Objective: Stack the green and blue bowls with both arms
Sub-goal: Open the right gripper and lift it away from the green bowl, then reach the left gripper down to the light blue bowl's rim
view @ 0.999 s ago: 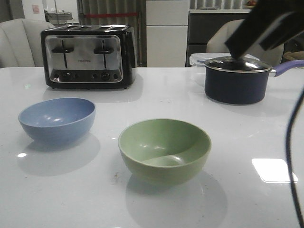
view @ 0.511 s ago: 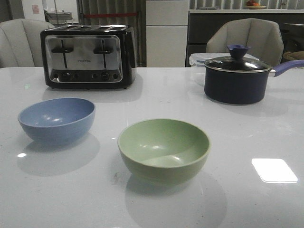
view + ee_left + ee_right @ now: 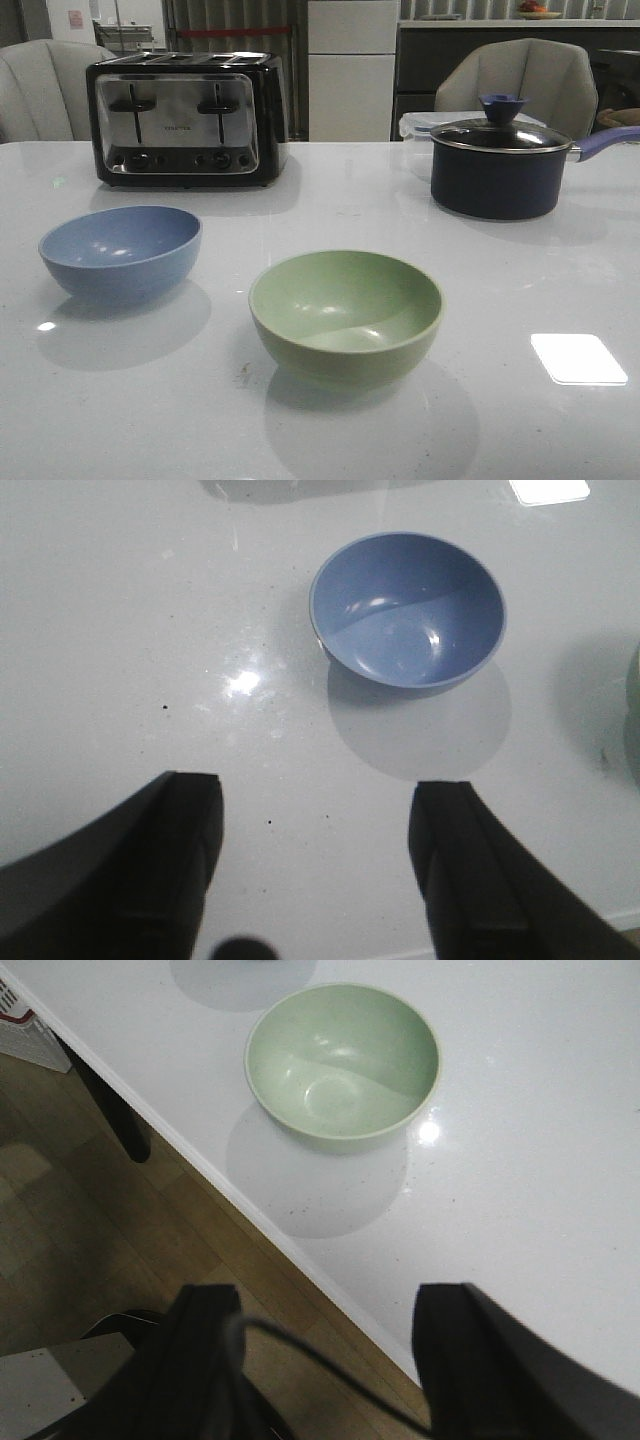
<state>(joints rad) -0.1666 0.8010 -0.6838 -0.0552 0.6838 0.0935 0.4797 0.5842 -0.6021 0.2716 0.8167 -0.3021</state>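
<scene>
The dusty blue bowl [image 3: 120,250] stands upright on the left of the white table. The pale sage green bowl [image 3: 345,313] stands upright near the middle, apart from it. Both are empty. Neither arm shows in the front view. In the left wrist view my left gripper [image 3: 316,825] is open and empty above bare table, short of the blue bowl [image 3: 408,608]. In the right wrist view my right gripper [image 3: 325,1335] is open and empty over the table's edge, short of the green bowl [image 3: 343,1063]. A thin black cable crosses between its fingers.
A black and chrome toaster [image 3: 185,118] stands at the back left. A dark lidded saucepan [image 3: 497,165] with a blue-purple handle stands at the back right, a clear plastic box behind it. Chairs stand beyond the table. Wooden floor [image 3: 90,1210] lies below the table's edge [image 3: 250,1222].
One second ago a black arm and its cable filled the front view's upper right. It has left that view. The bowls have not moved.
</scene>
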